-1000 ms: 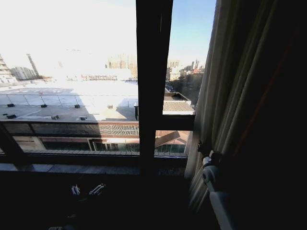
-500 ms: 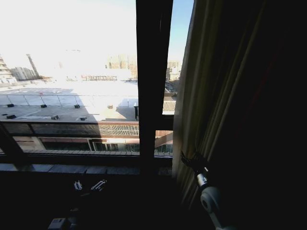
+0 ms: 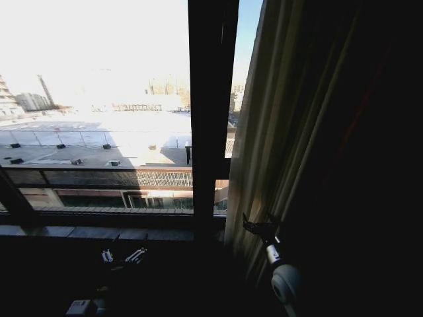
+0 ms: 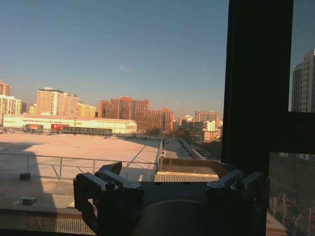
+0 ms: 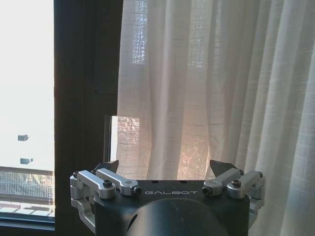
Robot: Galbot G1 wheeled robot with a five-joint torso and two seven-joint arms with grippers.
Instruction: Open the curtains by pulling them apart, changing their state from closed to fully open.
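free: bare glass left of window frame bar (image 3: 211,112) | blocked: curtain (image 3: 310,132) fills right

High-rise room, tall window (image 3: 99,119), rooftops (image 4: 78,147) below, city skyline

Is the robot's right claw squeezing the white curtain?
No, the right gripper is open with nothing between its fingers, and the curtain hangs beyond it.

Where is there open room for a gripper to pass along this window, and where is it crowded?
Free: the stretch in front of the glass left of the dark window frame bar, above the left gripper. Crowded: right of the bar, where the right gripper, open, sits against the curtain edge.
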